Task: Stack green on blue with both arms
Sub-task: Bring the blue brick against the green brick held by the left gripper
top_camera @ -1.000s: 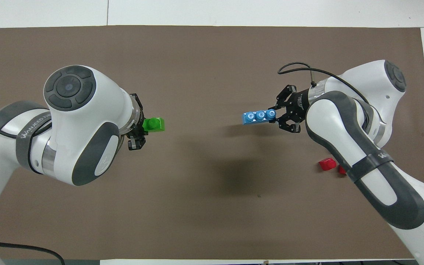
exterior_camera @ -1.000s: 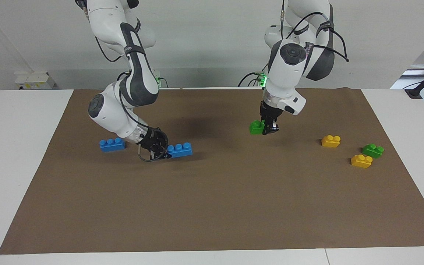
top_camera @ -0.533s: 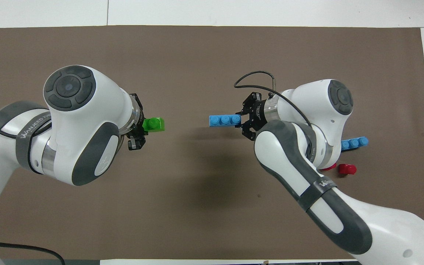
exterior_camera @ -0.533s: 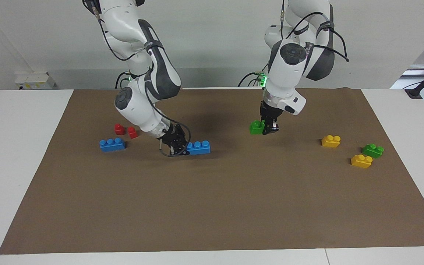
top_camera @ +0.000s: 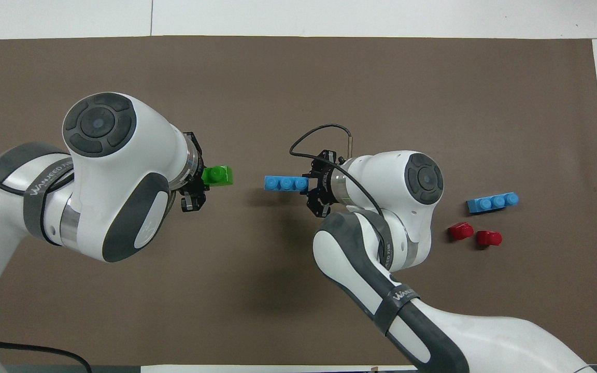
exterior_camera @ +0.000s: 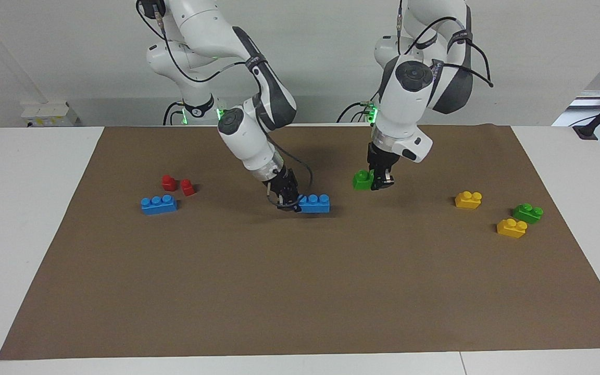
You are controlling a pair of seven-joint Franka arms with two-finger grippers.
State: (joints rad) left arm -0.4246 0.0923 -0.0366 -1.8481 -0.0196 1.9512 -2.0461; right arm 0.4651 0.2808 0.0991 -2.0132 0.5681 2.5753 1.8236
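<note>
Fingers pinched tight on both my grippers: left gripper (exterior_camera: 378, 183) holds glossy two-stud green brick (exterior_camera: 363, 179), right gripper (exterior_camera: 290, 202) grips long three-stud blue brick (exterior_camera: 314, 203).

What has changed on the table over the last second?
The right gripper, shut on one blue brick, carried it toward the table's middle, closer to the green brick held in the left gripper. The left arm stayed put. No loose brick moved.

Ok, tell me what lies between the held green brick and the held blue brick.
Nothing: in the overhead view only bare brown mat separates the green brick from the blue brick.
</note>
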